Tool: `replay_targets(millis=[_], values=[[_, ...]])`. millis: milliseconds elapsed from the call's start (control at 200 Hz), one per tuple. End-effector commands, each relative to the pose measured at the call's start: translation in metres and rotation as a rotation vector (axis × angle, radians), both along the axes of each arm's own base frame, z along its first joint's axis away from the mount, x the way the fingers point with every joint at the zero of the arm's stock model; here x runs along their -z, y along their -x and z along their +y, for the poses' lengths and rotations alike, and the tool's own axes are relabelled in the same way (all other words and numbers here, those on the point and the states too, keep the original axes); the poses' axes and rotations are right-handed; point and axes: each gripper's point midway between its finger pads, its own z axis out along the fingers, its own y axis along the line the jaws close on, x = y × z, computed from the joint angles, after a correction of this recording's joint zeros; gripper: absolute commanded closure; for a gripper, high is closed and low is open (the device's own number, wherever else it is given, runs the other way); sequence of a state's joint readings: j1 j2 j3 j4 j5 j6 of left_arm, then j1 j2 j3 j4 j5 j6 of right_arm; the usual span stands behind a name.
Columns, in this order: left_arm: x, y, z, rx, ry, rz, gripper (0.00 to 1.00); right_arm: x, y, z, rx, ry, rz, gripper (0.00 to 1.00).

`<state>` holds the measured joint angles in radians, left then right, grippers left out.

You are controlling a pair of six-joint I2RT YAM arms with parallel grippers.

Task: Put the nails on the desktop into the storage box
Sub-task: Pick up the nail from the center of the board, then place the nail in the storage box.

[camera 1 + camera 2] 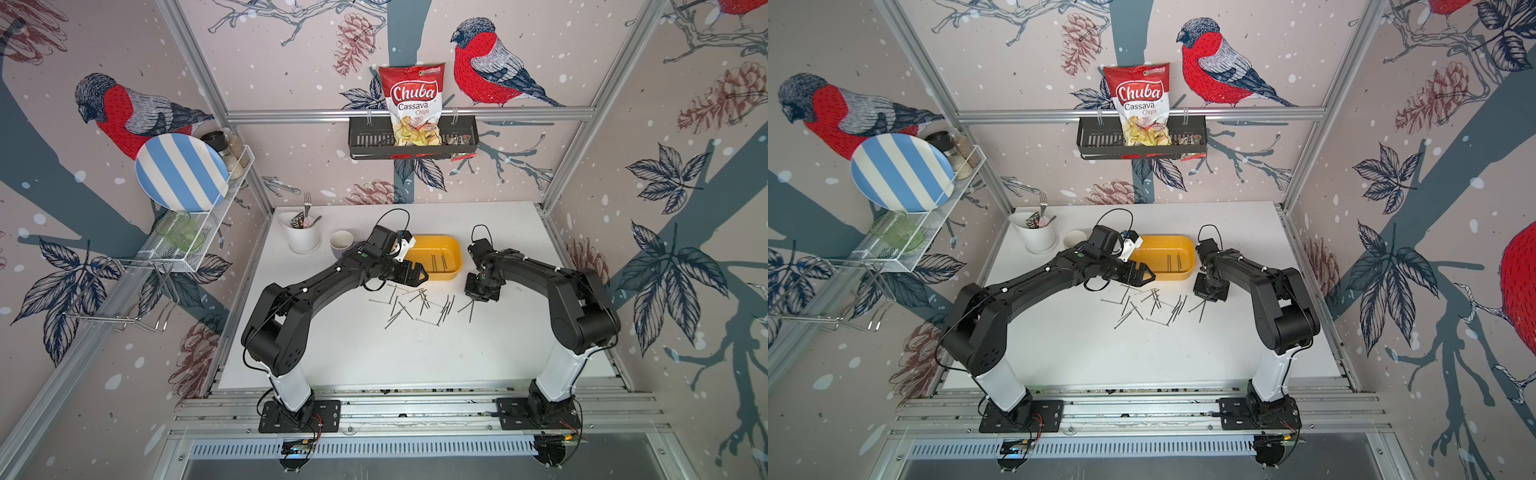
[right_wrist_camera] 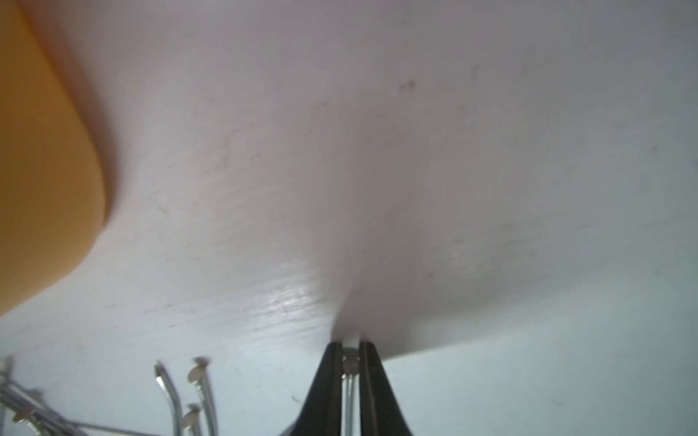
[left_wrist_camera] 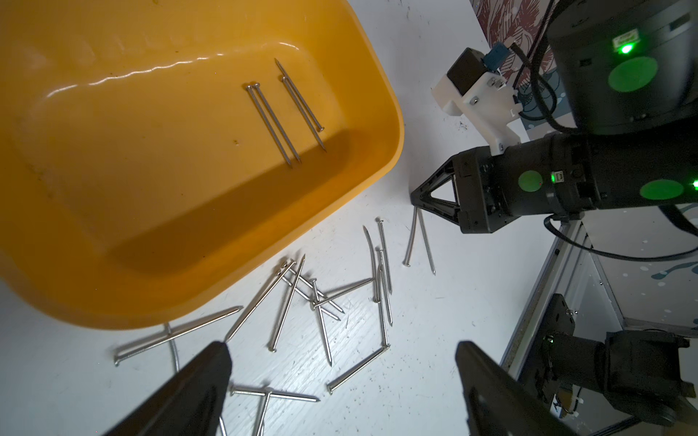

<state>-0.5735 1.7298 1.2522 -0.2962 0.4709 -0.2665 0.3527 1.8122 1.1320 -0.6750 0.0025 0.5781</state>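
— Where are the nails (image 1: 419,305)?
— Most lie scattered and crossed on the desktop (image 1: 374,353), just in front of the storage box (image 1: 453,243). Four lie side by side inside it.
— Which one does the next move turn on?
— The nail (image 2: 350,364) at the right end of the scatter. The right gripper (image 2: 350,345) is down at the desktop, jaws pinched narrow on that nail's head. The shaft runs back between the fingers, toward the robot's side of the table.
— And the box from there?
— Ahead of those jaws and to the left, near. I judge the move calls for a lift and a short carry that way. Held by one end, the nail's free length could swing or slip.
— The other arm?
— The left gripper (image 3: 342,345) hangs spread wide, holding nothing, over the left part of the scatter, just beside the box's near wall. It is nearer the box, but the right one has the nail.
— What can't you make out?
— In both top views the right fingertips are hidden under the gripper's own body. The left wrist view shows a second nail lying against the first at the tip. Whether it is caught too I cannot tell, nor whether the head is clear of the desktop. The left arm covers the box's near-left corner.
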Motion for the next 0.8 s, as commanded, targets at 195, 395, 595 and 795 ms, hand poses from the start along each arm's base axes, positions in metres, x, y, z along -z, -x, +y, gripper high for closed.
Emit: replay_targets(millis=[195,395,595,795], values=[[-0.004,-0.002,-0.004,0.002,0.023,-0.008,0.05,-0.049,-0.022,0.001,-0.034,0.018,-0.096,0.86],[-0.002,-0.003,-0.005,-0.001,0.028,-0.005,0.05,-0.068,-0.028,0.004,-0.045,0.008,-0.12,0.87],[-0.002,-0.004,-0.005,-0.001,0.029,-0.007,0.05,-0.09,-0.036,0.014,-0.053,-0.007,-0.155,0.88],[-0.001,-0.004,-0.004,-0.004,0.025,-0.006,0.05,-0.126,-0.045,0.031,-0.085,-0.011,-0.208,0.9]])
